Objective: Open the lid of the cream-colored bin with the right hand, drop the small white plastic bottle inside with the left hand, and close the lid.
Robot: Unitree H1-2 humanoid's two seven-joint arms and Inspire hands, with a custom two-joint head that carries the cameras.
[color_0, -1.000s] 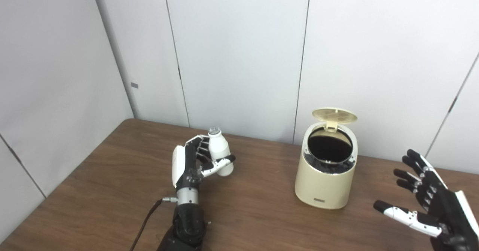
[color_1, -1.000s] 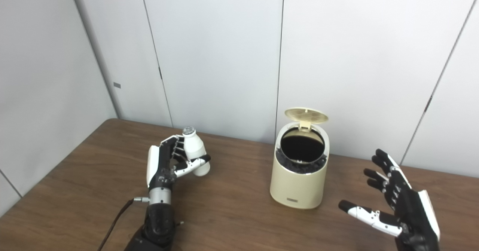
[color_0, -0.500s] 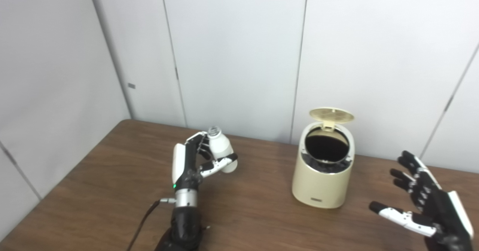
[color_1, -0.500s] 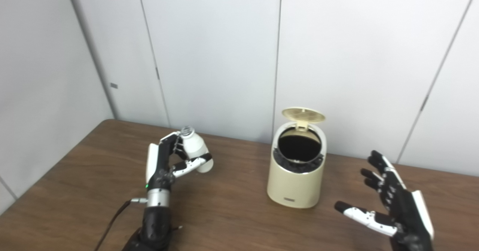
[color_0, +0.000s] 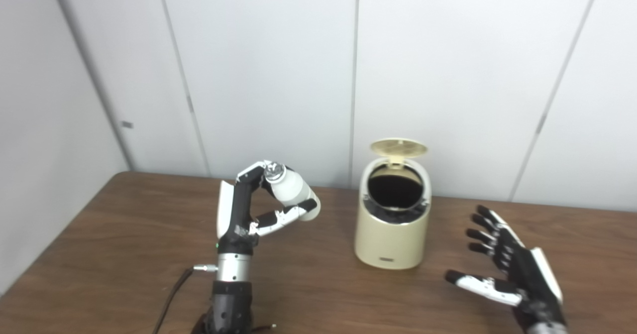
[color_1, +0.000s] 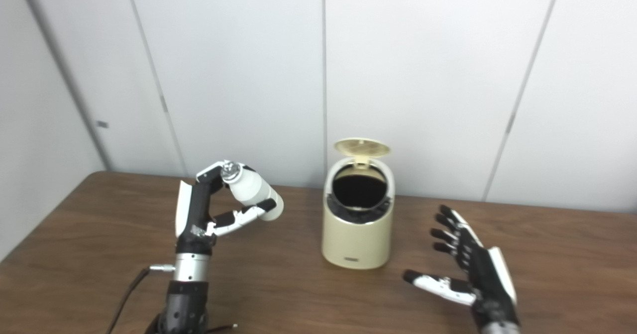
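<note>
The cream-colored bin (color_0: 390, 234) stands on the brown table (color_0: 124, 254), its round lid (color_0: 398, 147) tipped up at the back and the dark inside showing. My left hand (color_0: 249, 209) is raised left of the bin and shut on the small white plastic bottle (color_0: 292, 194). The bottle is tilted, its cap end toward the upper left and its base toward the bin. My right hand (color_0: 507, 269) hovers open to the right of the bin, fingers spread, touching nothing.
White wall panels (color_0: 278, 65) stand close behind the table's far edge, right behind the bin. A dark cable (color_0: 171, 299) runs from my left wrist down to the front edge.
The camera has swung, shifting the whole scene leftward. My left hand has lifted and tipped the bottle more toward the bin. The right hand stays open beside the bin.
</note>
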